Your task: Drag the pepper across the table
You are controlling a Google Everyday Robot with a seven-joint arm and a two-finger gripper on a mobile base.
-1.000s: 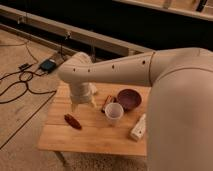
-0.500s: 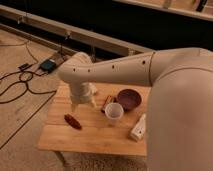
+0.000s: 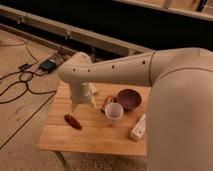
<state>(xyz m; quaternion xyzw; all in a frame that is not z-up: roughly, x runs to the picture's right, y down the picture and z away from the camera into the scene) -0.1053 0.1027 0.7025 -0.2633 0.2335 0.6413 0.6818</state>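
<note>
The pepper (image 3: 72,121) is small, dark red and glossy. It lies on the left part of the light wooden table (image 3: 95,137). My gripper (image 3: 83,104) hangs from the big white arm over the table's back left. It points down, above and a little behind and to the right of the pepper, and does not touch it. The arm's thick forearm crosses the view from the right and hides the table's right end.
A white cup (image 3: 114,113) stands mid-table, with a dark purple bowl (image 3: 129,99) behind it and a brown-orange stick (image 3: 107,103) beside the gripper. A white boxy item (image 3: 138,128) lies near the right edge. Cables (image 3: 15,85) and a small device (image 3: 48,65) lie on the floor at left.
</note>
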